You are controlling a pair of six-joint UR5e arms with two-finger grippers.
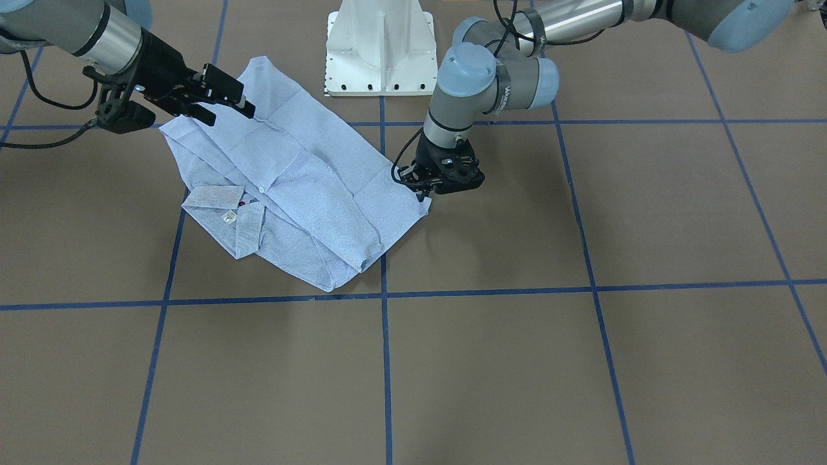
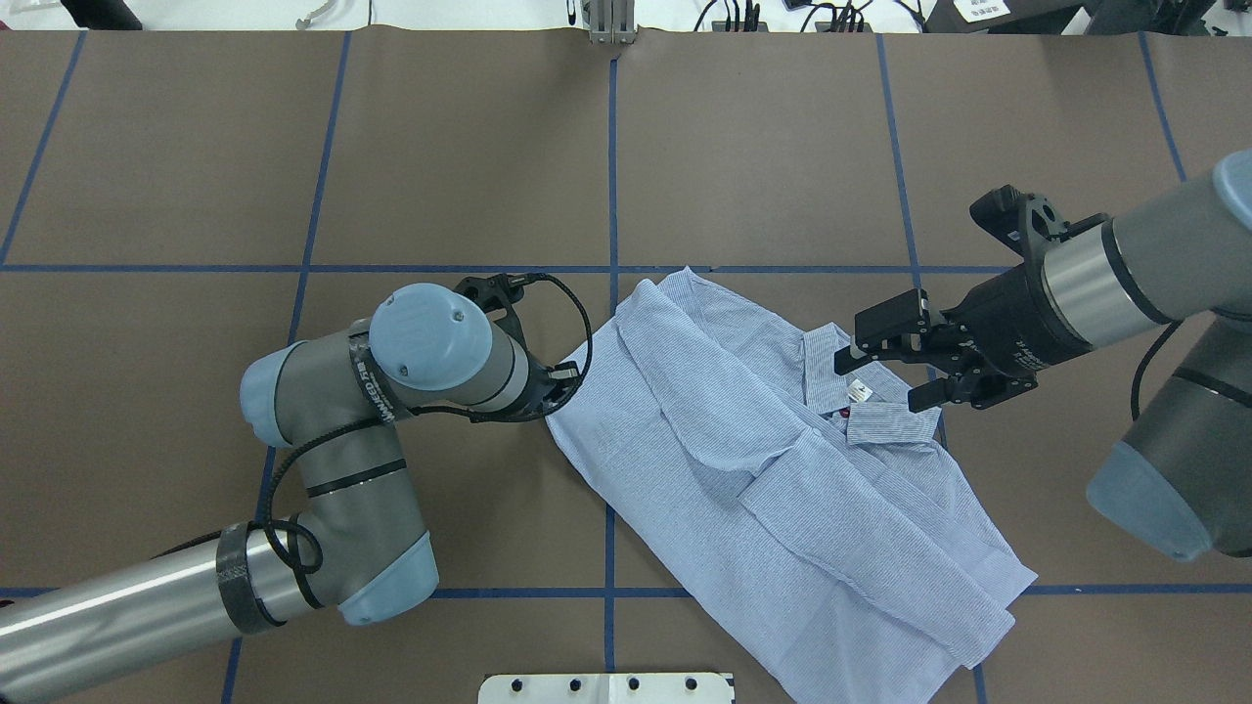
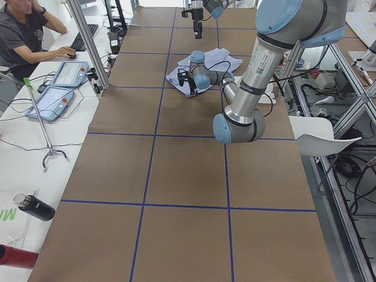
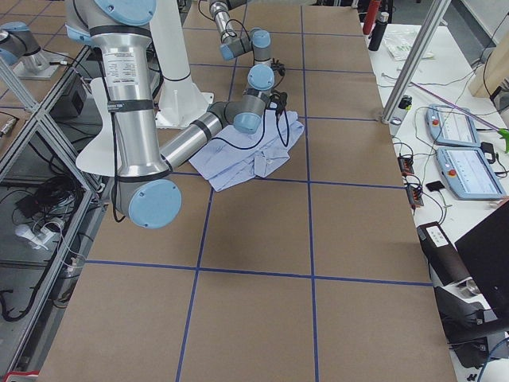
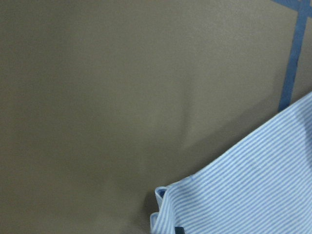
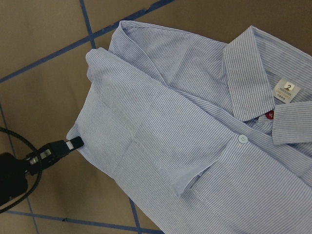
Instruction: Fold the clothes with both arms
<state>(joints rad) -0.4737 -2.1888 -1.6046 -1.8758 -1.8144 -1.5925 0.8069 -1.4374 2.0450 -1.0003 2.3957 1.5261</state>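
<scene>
The light blue striped shirt (image 1: 291,187) (image 2: 782,469) (image 6: 185,136) lies partly folded on the brown table, collar and white neck label (image 6: 285,90) facing up. My left gripper (image 1: 423,196) (image 6: 73,143) is down at table level on the shirt's side corner, its fingers drawn together on the fabric edge (image 5: 165,204). My right gripper (image 1: 229,113) (image 2: 880,379) hovers open above the collar end, holding nothing. Both arms also show in the side views, with the shirt (image 3: 211,61) (image 4: 254,147) between them.
The white pedestal base (image 1: 381,51) (image 2: 606,687) stands just behind the shirt. Blue tape lines grid the table. A person (image 3: 23,35) sits at a side desk with control pendants (image 3: 59,88) (image 4: 461,151). Bottles (image 3: 32,207) lie at the near left edge.
</scene>
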